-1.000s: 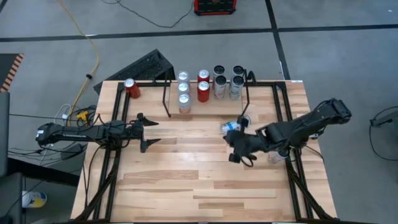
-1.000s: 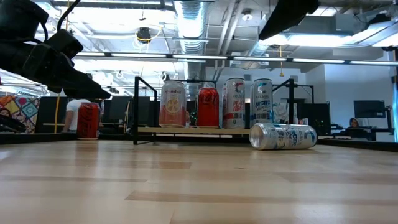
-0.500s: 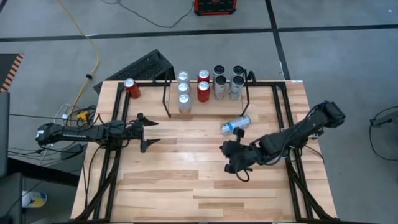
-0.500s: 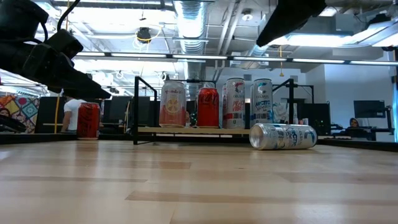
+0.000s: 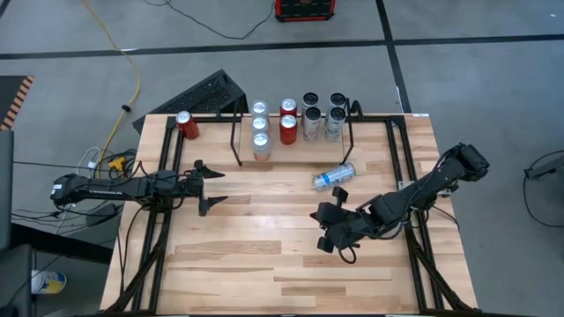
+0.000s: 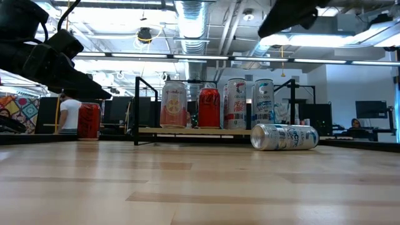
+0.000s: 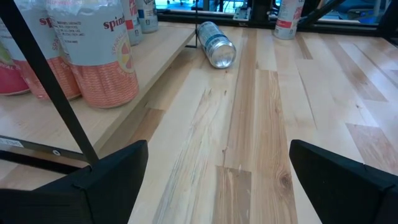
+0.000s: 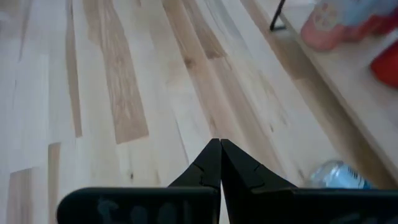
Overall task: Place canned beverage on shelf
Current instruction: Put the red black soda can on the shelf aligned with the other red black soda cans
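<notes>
A yellow cable (image 5: 132, 75) is trailing across the grey floor (image 5: 458, 79) beyond the bench (image 5: 264, 255), and a red box (image 5: 305, 10) is sitting farther off

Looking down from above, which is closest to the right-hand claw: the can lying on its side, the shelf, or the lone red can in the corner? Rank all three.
From the right gripper, in the high view:
1. Lying silver can, on the table just in front of the shelf.
2. Shelf, at the table's far edge, holding upright cans.
3. Lone red can, far corner on the left arm's side.

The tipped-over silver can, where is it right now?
In the high view the silver can lies on its side on the table, right of centre, just in front of the shelf near its right end.
</notes>
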{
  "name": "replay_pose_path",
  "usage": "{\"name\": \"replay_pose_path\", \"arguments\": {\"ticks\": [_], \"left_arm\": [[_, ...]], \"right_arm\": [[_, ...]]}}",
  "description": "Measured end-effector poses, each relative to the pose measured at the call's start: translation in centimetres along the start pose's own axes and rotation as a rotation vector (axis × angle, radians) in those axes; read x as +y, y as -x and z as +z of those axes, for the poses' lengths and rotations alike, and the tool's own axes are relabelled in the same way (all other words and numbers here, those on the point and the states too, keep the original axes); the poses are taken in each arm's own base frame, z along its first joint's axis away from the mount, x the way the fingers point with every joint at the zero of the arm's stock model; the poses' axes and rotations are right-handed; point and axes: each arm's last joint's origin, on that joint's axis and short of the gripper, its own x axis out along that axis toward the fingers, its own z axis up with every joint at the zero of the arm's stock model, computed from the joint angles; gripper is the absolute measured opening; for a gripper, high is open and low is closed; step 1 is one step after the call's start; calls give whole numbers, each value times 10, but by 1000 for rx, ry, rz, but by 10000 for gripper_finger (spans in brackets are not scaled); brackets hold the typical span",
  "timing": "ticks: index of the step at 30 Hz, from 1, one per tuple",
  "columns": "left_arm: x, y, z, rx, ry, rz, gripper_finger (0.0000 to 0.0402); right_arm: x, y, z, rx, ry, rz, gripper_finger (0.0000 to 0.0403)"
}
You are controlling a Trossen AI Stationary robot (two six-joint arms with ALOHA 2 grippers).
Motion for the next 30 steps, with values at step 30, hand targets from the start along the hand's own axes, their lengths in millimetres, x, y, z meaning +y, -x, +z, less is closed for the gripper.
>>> {"name": "replay_pose_path", "arguments": {"ticks": [30], "left_arm": [[0,0,0,0,0,0,377]], "right_arm": [[-1,1,-5,15,-131,-45,28]]}}
